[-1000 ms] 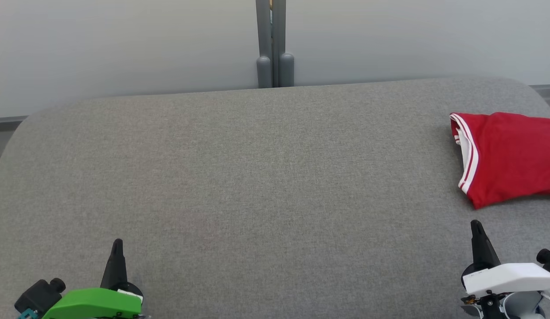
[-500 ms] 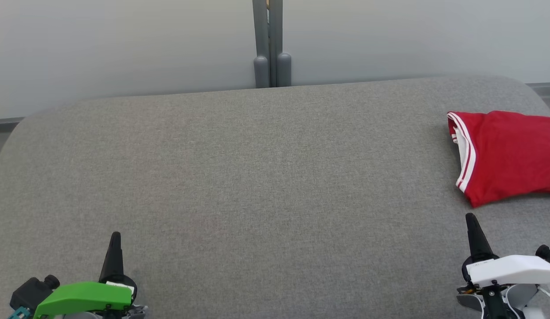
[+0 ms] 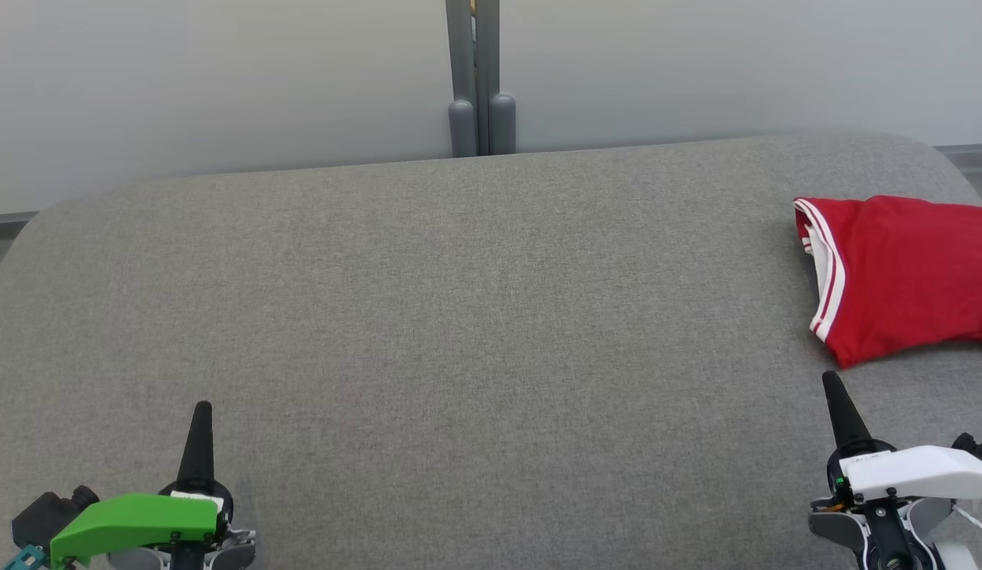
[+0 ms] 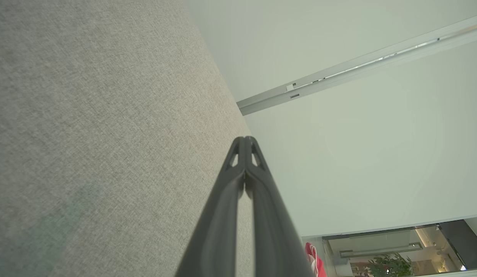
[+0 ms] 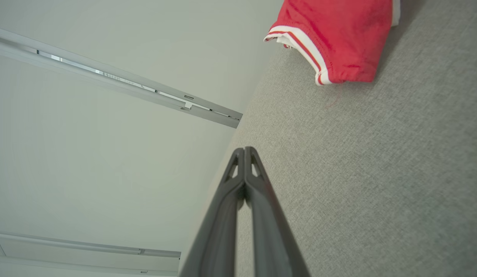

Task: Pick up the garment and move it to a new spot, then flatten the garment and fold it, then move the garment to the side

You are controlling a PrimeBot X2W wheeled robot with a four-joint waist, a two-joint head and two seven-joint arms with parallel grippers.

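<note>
Perhaps an office: frosted glass partitions (image 3: 221, 79), plant (image 4: 390, 265).

The garment (image 3: 906, 273) is a red jersey-type thing with white trim that has a thin red stripe through it. It's folded over into a compact bundle, not spread flat. It lies on the grey fabric-covered desk (image 3: 459, 317), way over on the right side, and runs off the head view's right edge. The trimmed edge faces left, and the bottom edge looks a little rumpled.

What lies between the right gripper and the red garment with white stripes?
Nothing but bare grey fabric surface lies between the right gripper and the red, white-trimmed garment; head and right wrist views show it.
</note>
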